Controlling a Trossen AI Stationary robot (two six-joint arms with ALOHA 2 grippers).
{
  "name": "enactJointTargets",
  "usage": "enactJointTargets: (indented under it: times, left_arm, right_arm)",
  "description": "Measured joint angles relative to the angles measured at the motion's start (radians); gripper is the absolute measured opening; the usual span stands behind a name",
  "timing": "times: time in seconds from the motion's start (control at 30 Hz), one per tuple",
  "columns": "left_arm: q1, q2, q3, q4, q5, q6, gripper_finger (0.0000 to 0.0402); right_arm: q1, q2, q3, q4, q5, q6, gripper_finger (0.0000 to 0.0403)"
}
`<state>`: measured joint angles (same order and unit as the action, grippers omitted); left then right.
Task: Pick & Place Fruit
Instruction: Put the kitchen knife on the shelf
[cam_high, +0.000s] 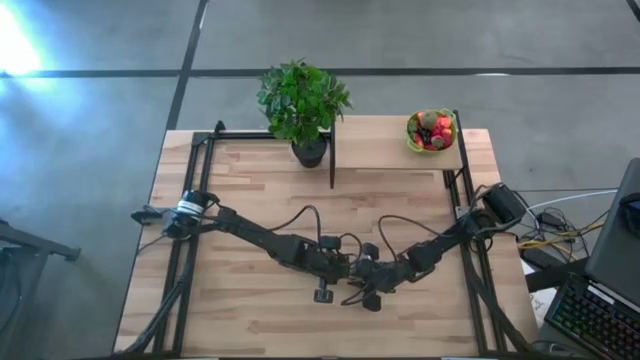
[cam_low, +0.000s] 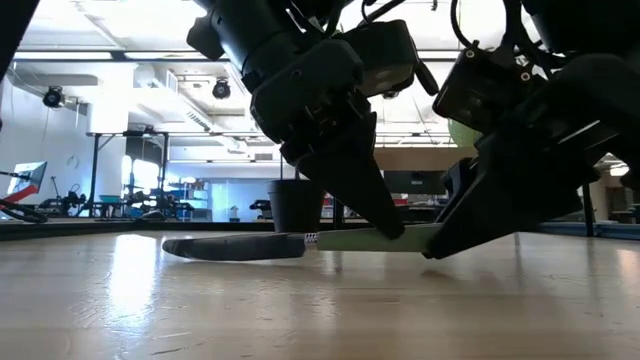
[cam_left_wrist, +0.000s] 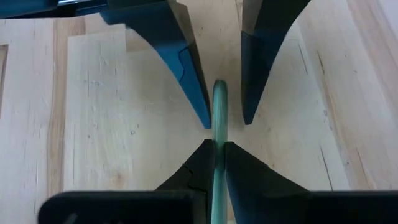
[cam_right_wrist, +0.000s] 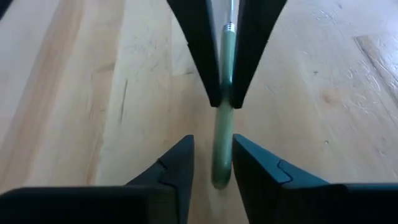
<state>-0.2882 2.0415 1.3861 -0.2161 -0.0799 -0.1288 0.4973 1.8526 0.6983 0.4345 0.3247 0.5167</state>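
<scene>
Left tool (cam_left_wrist: 214, 146) pinching knife (cam_low: 300, 243) handle flat above tabletop (cam_high: 260, 190), right tool (cam_right_wrist: 212, 152) spread astride its end; fruit (cam_high: 432, 130) far off, right arm nearer.

The pale striped butcher-block wooden table (cam_high: 250, 200) carries a lime-green round bowl (cam_high: 412, 140) of red, orange and dark toy fruit (cam_high: 434, 131) near its far right corner. The knife (cam_low: 300, 243) has a pale green handle and dark blade. A leafy green plant (cam_high: 302, 98) fills a black pot.
</scene>
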Motion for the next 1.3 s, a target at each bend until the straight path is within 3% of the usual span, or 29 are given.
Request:
enactJointTargets:
  times: [0.3, 0.6, 0.73, 0.9, 1.0, 1.17, 1.3]
  left_arm:
    - [-0.001, 0.000, 0.000, -0.002, 0.003, -0.003, 0.0036]
    - [-0.001, 0.000, 0.002, -0.002, 0.003, 0.014, 0.0044]
    - [0.000, -0.003, 0.031, -0.104, -0.001, 0.014, 0.0093]
    - [0.008, -0.012, 0.100, -0.291, -0.001, 0.001, 0.0195]
    - [0.008, -0.044, 0.094, -0.350, -0.068, -0.003, 0.0235]
    - [0.003, -0.180, -0.024, -0.304, -0.192, -0.045, 0.0251]
    - [0.003, -0.339, -0.192, -0.108, -0.207, -0.072, 0.0248]
  right_arm:
    - [-0.001, 0.000, 0.000, 0.004, 0.017, -0.001, 0.0027]
    - [0.000, -0.002, 0.000, 0.000, 0.016, -0.001, 0.0024]
    - [0.000, -0.016, 0.000, -0.029, 0.013, -0.001, 0.0024]
    - [0.000, -0.072, -0.001, -0.104, 0.011, -0.003, 0.0024]
    - [0.000, -0.132, -0.001, -0.208, 0.011, 0.002, 0.0024]
    - [0.000, -0.275, -0.001, -0.435, 0.045, 0.012, 0.0024]
    - [-0.008, -0.418, -0.001, -0.588, 0.110, 0.013, 0.0024]
